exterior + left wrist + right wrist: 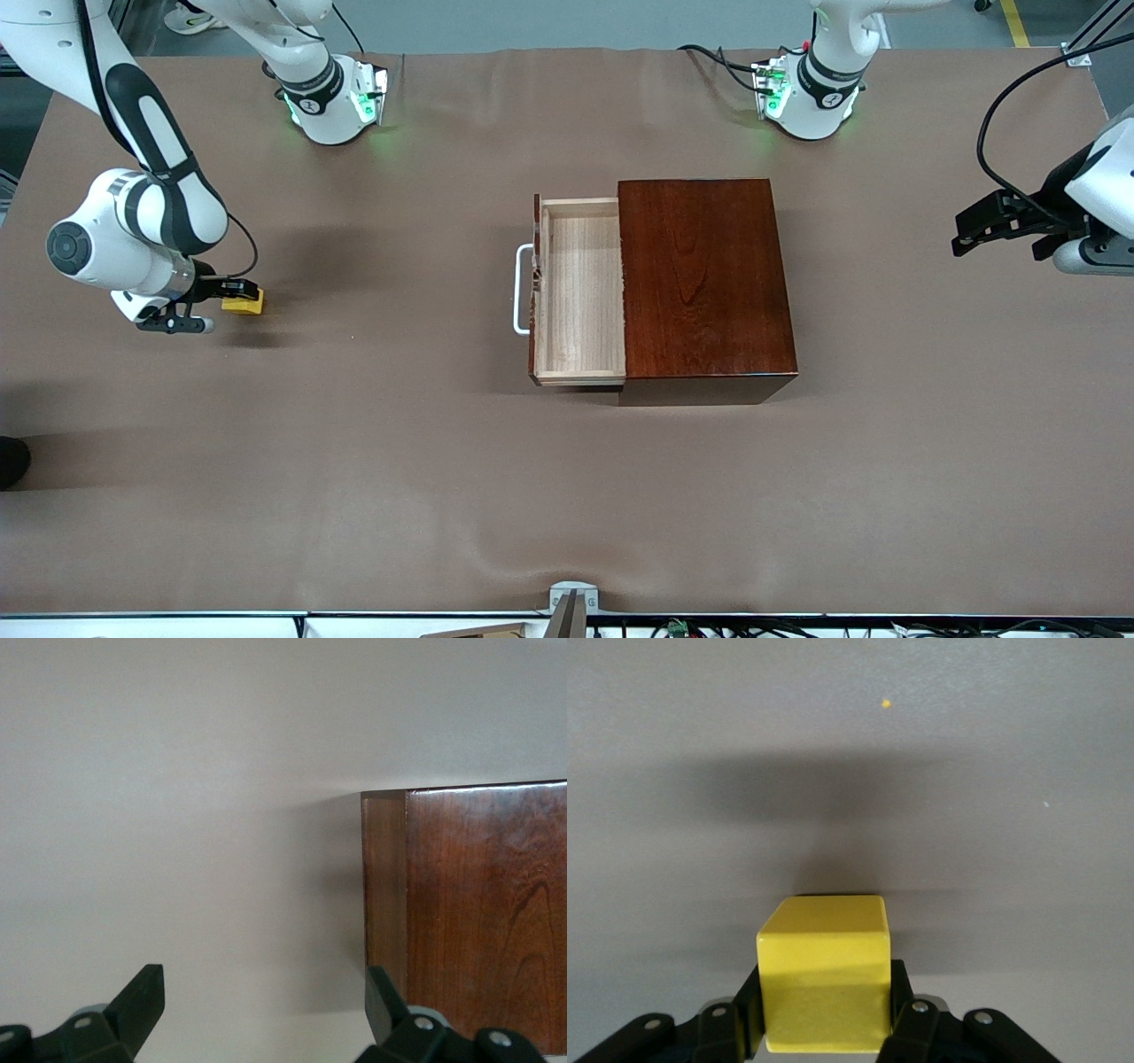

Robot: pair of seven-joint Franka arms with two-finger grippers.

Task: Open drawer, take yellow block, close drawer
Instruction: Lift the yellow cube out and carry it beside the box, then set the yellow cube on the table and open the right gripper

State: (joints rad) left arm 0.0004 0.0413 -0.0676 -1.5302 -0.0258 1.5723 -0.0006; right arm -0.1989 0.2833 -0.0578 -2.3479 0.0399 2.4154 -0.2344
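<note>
1. Nearest the front camera lies the bare brown-covered tabletop (354, 496), with the glossy reddish-brown wooden box (704, 283) standing at its middle.
2. Out of that box, the drawer (580, 292), a light plywood tray with a dark front, stands pulled open toward the right arm's end of the tabletop; its tray shows nothing inside.
3. On the drawer's dark front sits the white U-shaped bar handle (521, 290), facing the right end effector and well apart from it.
4. At the right arm's end, the right end effector (232, 297) is clamped on the small bright yellow cube, the yellow block (244, 304), low over the tabletop.
5. From the right wrist view, the yellow block (825, 970) sits squarely between the black fingers (908, 1019), with its shadow on the cloth just past it.
6. At the other end of the tabletop, the left end effector (974, 232) waits in the air, well apart from the box, its fingers (142, 997) spread wide with nothing between them.
7. In the left wrist view, a corner of the wooden box (478, 912) shows ahead of that end effector.
</note>
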